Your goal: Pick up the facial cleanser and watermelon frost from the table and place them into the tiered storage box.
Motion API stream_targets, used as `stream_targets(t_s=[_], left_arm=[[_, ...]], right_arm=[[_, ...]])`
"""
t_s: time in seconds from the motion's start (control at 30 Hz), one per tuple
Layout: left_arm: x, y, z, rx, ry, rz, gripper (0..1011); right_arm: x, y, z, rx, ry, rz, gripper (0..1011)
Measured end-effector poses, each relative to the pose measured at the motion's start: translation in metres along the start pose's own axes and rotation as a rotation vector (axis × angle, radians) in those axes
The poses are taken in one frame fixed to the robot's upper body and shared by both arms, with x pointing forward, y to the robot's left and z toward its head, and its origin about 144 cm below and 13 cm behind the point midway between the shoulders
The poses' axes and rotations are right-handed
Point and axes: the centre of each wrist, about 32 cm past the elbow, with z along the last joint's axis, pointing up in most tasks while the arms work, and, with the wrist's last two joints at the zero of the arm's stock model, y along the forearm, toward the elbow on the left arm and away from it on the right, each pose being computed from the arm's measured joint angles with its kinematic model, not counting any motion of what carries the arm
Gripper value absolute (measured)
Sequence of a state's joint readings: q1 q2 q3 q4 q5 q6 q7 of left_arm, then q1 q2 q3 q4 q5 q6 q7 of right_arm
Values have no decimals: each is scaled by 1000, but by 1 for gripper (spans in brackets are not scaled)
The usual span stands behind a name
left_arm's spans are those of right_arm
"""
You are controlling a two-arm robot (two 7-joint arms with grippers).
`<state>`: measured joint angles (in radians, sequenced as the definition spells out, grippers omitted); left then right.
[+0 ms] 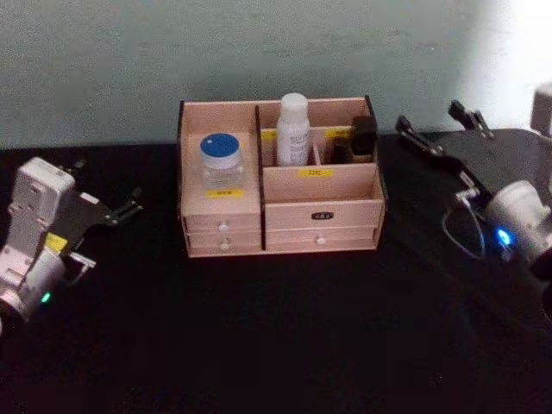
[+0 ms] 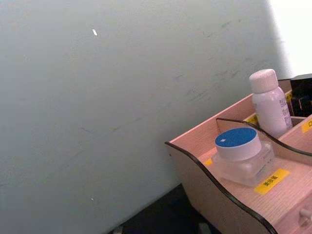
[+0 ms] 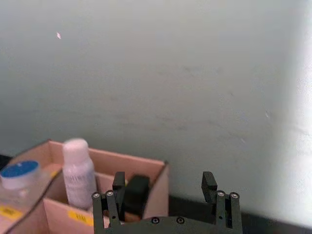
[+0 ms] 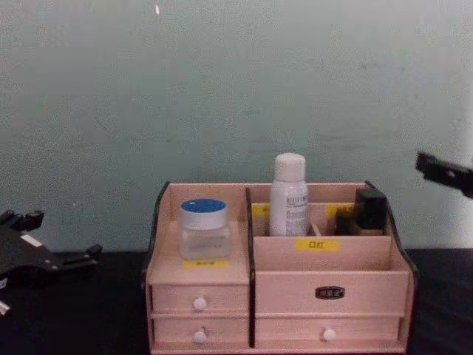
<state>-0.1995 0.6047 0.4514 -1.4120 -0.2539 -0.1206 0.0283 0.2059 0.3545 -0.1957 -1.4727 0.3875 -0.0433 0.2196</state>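
Note:
The tiered storage box stands at the back middle of the black table. A clear jar with a blue lid sits in its left compartment. In a rear compartment stands a white bottle with a small black item beside it. Their labels are too small to tell which is the facial cleanser and which the watermelon frost. My left gripper hangs open to the left of the box and holds nothing. To the right of the box, above the table, my right gripper is open and holds nothing.
A pale green wall rises right behind the box. The black tablecloth stretches in front of the box and out to both sides. Three small white-knobbed drawers face me, all closed.

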Motion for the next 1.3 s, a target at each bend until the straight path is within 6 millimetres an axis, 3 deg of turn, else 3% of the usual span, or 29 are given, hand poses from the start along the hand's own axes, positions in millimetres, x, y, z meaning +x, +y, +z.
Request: stream_targets(t_s=[0.23, 0.6, 1.3], left_arm=[[0, 0, 0, 0, 0, 0, 1001], [0, 0, 0, 0, 0, 0, 1001], [0, 0, 0, 0, 0, 0, 1001]], right_arm=[[4, -21, -23, -69, 21, -26, 1002], [5, -29, -44, -168, 41, -22, 1002], [4, -29, -50, -197, 47, -28, 1002]])
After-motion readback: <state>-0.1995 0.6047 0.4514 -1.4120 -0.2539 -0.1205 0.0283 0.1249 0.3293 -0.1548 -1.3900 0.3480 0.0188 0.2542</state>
